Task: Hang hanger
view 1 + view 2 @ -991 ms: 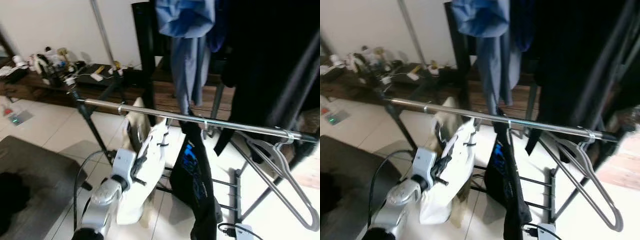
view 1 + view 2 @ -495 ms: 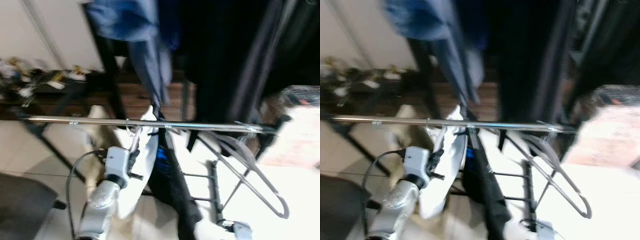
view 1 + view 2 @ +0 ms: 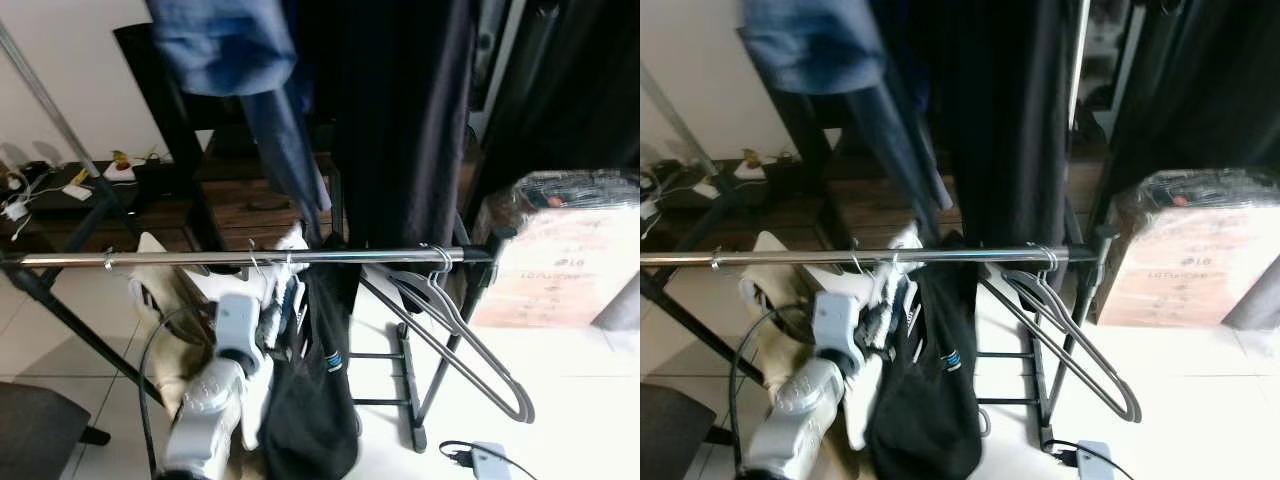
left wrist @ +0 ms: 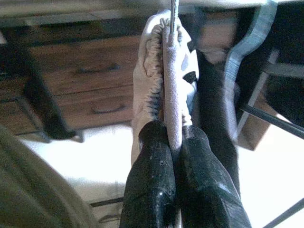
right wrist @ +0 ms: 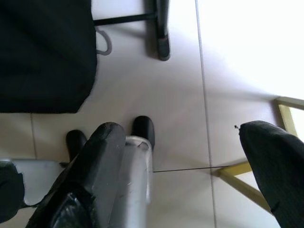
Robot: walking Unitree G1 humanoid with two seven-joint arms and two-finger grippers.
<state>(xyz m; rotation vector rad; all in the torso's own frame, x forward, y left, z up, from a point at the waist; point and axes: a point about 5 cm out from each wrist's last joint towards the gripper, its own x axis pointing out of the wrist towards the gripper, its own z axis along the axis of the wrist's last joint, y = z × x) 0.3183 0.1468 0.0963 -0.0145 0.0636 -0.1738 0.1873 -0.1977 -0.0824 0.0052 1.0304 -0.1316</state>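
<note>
A chrome rail point(image 3: 200, 258) runs level across the rack. My left gripper point(image 3: 277, 308) is raised just beneath it, shut on the neck of a hanger carrying a white garment point(image 4: 164, 71). The hanger's wire hook point(image 4: 174, 12) rises to the rail. A black garment with blue print point(image 3: 315, 400) hangs right beside the gripper. Several empty grey hangers point(image 3: 455, 325) hang at the rail's right end. My right gripper point(image 5: 185, 161) hangs low over the tiled floor, open with nothing between its fingers.
Dark coats and a blue garment point(image 3: 225, 50) hang from a higher rail. A cardboard box point(image 3: 560, 270) stands at right. A wooden low cabinet point(image 3: 250, 200) is behind the rack, and a power adapter point(image 3: 485, 462) lies on the floor.
The whole view has swung to the right, so the rail now looks level. My left gripper stays shut on the white garment's hanger and sits closer under the rail.
</note>
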